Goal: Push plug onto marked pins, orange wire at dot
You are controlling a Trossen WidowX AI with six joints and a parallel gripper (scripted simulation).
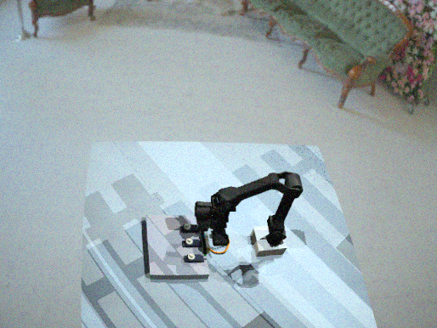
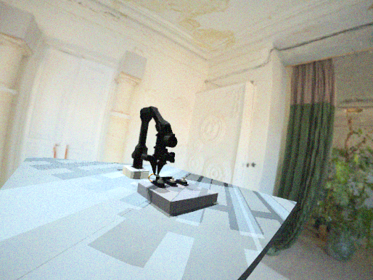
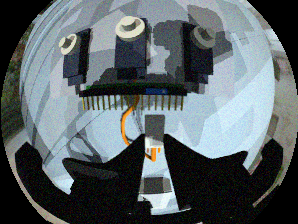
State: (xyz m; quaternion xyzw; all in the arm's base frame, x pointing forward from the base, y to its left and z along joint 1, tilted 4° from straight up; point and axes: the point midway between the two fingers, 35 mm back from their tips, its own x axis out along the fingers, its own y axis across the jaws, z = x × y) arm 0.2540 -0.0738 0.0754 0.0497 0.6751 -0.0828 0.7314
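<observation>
My gripper (image 3: pixel 154 137) (image 2: pixel 157 175) is shut on the plug (image 3: pixel 155 125), a dark grey block whose front end points at the pin row in the wrist view. The orange wire (image 3: pixel 124 125) (image 1: pixel 221 253) loops from the middle servo (image 3: pixel 131 52) (image 1: pixel 190 242) to the plug's rear. The pins (image 3: pixel 105 103) stick out from the dark holder strip (image 3: pixel 112 92). A blue band (image 3: pixel 156 91) marks pins right of the row's middle; its dot is too blurred to place surely. The plug is in front of the banded part, with a visible gap to the pins. Its hole side is hidden.
Two more servos flank the middle one, left (image 3: pixel 75 57) and right (image 3: pixel 200 55) in the wrist view. All sit on a pale raised block (image 1: pixel 163 255) (image 2: pixel 181 194) with dark sides. The arm's pale base block (image 1: pixel 272 251) (image 2: pixel 130 173) stands behind the gripper.
</observation>
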